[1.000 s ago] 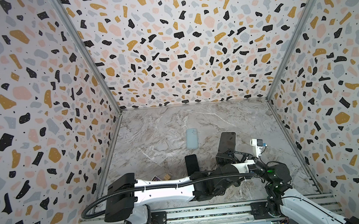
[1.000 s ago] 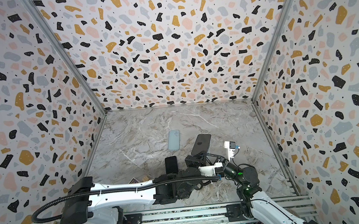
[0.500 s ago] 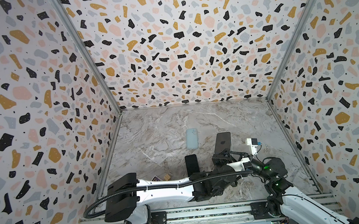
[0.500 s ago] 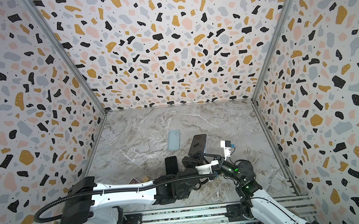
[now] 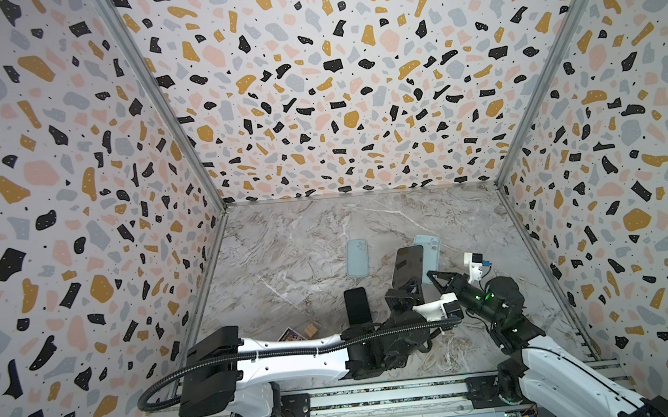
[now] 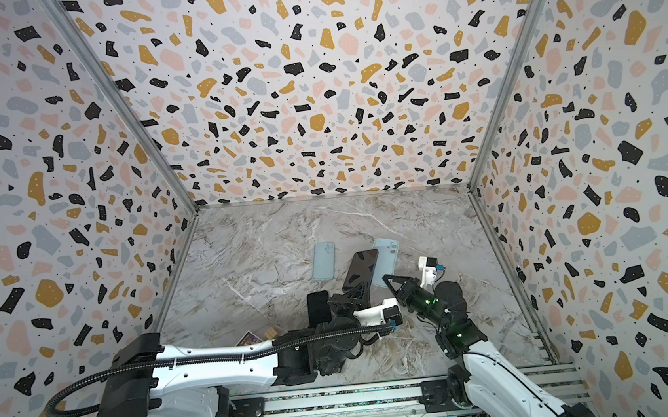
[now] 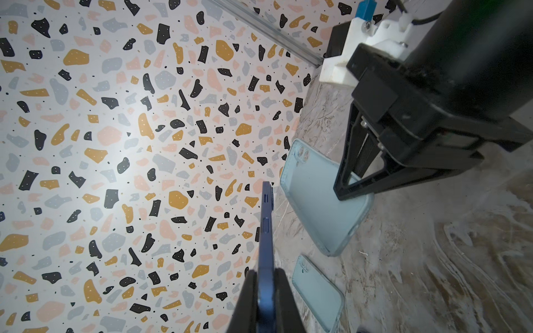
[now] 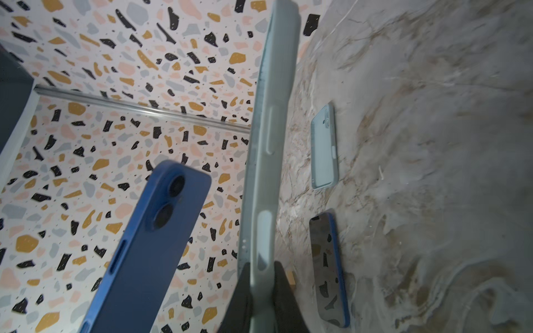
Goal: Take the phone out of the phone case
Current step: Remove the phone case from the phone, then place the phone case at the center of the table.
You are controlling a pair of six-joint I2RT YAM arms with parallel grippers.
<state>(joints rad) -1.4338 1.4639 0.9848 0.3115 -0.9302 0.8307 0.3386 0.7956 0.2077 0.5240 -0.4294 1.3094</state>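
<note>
Down at the near edge, both arms reach in over the marble table [image 5: 294, 242]. A small wooden block [image 5: 310, 329] and a printed card [image 5: 292, 335] sit just beyond the left arm's forearm.

A touch farther out, a second phone [image 5: 357, 305] lies flat with its dark screen up, left of the action.

Now the main event. The left gripper [image 5: 406, 290] is clamped tight on the near end of the phone [image 5: 408, 263], one finger on each face. The left wrist view catches the blue edge [image 7: 266, 230] running straight out from between the fingers [image 7: 284, 291]. The phone is held up off the table, tilted, with its black screen facing up in both top views.

Just to its right, the right gripper [image 5: 431, 274] is pinched on the near end of the pale blue phone case [image 5: 430, 246]. The right wrist view shows that case edge-on [image 8: 274, 115] between the closed fingers, with the phone's blue back and twin lenses [image 8: 155, 230] clear of it. So the phone is out, with a gap between the two. From above, the phone covers part of the case's left side. Whether the case's far end touches the marble, I can't tell.

Farther back and to the left, a spare case [image 5: 357, 258] lies flat on the table by itself, well short of the speckled far wall.
</note>
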